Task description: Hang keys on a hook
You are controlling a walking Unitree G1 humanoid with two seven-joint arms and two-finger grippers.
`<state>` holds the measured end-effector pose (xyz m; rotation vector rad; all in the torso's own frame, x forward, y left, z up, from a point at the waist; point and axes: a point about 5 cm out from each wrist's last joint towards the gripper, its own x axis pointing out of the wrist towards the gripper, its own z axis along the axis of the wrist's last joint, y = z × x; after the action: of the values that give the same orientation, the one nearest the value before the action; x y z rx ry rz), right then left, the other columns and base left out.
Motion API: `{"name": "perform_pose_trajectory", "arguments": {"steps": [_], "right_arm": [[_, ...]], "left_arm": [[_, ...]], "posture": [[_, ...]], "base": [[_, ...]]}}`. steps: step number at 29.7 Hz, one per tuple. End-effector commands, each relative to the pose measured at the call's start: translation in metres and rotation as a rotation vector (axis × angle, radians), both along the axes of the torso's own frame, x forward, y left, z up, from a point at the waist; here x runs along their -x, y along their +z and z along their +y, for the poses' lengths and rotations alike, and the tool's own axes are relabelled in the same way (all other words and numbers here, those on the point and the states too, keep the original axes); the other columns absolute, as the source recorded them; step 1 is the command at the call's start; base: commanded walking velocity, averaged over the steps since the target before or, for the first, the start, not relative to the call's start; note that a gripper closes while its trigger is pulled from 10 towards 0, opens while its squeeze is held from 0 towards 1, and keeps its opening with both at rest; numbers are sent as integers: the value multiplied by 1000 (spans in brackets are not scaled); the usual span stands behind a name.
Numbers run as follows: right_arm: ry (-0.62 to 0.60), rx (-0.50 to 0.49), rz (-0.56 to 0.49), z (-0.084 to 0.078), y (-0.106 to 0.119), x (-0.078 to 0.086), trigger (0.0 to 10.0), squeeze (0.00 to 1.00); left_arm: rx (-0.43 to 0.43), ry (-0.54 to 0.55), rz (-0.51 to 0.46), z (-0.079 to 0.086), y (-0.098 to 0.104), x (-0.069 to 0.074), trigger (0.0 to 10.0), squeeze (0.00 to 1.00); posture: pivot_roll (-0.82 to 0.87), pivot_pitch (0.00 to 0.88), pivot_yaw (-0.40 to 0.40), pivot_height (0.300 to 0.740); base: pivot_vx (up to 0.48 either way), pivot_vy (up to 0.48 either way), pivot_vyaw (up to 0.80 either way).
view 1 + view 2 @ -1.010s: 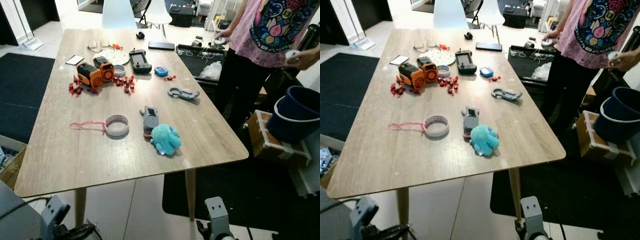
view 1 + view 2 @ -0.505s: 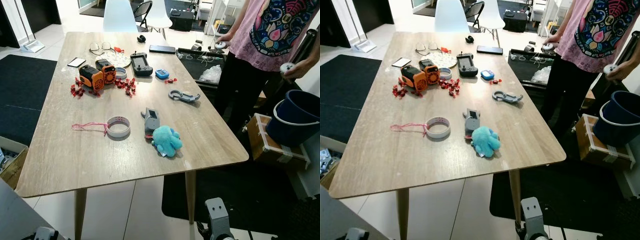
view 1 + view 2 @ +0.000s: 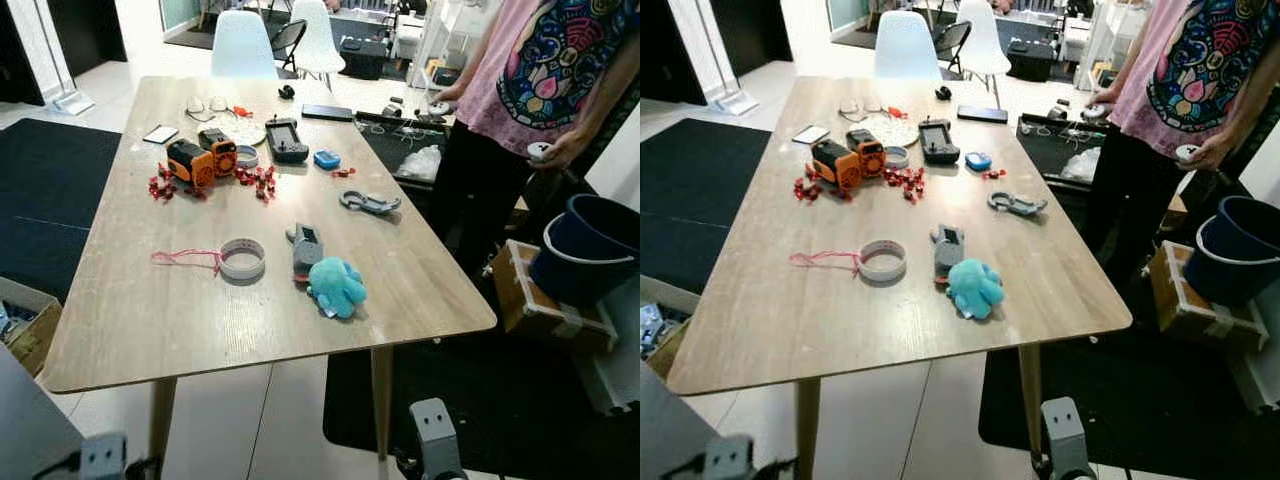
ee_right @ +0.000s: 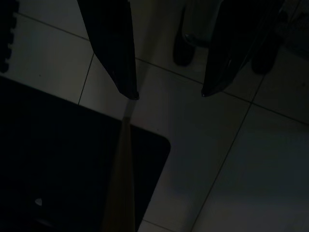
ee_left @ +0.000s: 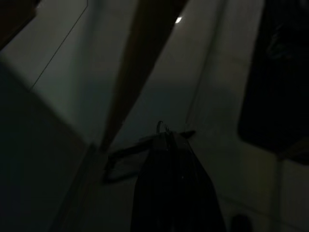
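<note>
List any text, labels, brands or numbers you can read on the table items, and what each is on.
No text can be read in these views.
Tape roll: reddish marks on its inner band, too small to read.
Orange devices: no label legible.
Black controller: any markings too small.
Person's shirt: a colourful pattern, no words made out.

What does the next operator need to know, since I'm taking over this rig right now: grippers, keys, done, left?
Left gripper: hangs idle low over the floor, view dark.
Right gripper: jaws open, empty, over floor tiles.
Likely keys: gray fob beside a teal plush, near the table's front edge.
A gray carabiner-style hook lies farther back.
Done: nothing grasped.
Left: pick up, hang.
A person stands on the right.
</note>
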<state>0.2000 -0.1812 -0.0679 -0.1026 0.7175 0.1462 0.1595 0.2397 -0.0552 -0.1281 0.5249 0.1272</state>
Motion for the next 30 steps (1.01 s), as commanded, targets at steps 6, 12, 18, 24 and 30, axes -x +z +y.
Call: {"name": "perform_pose_trajectory", "arguments": {"steps": [6, 12, 18, 24, 30], "right_arm": [[-151, -17, 52, -10, -7, 11, 10000, 0], [-179, -19, 41, -15, -6, 11, 10000, 0], [-209, -24, 30, -16, -4, 7, 10000, 0], [-234, -46, 23, -9, -4, 6, 10000, 0], [-260, -91, 28, 5, -8, 11, 10000, 0]], "left_arm": [[-70, -54, 14, -18, -7, 2, 10000, 0], [-128, -94, 47, -27, -12, 1, 10000, 0], [-122, -181, 64, -34, -13, -4, 10000, 0], [-148, -209, 77, -29, -12, -8, 10000, 0], [-155, -152, 100, -12, -8, -17, 10000, 0]], "posture": [[63, 11, -62, 740], [70, 0, -69, 740], [75, 0, -7, 740], [79, 0, 41, 740], [79, 0, 80, 740]], "base": [[0, 0, 0], [0, 0, 0], [0, 0, 0], [0, 0, 0], [0, 0, 0]]}}
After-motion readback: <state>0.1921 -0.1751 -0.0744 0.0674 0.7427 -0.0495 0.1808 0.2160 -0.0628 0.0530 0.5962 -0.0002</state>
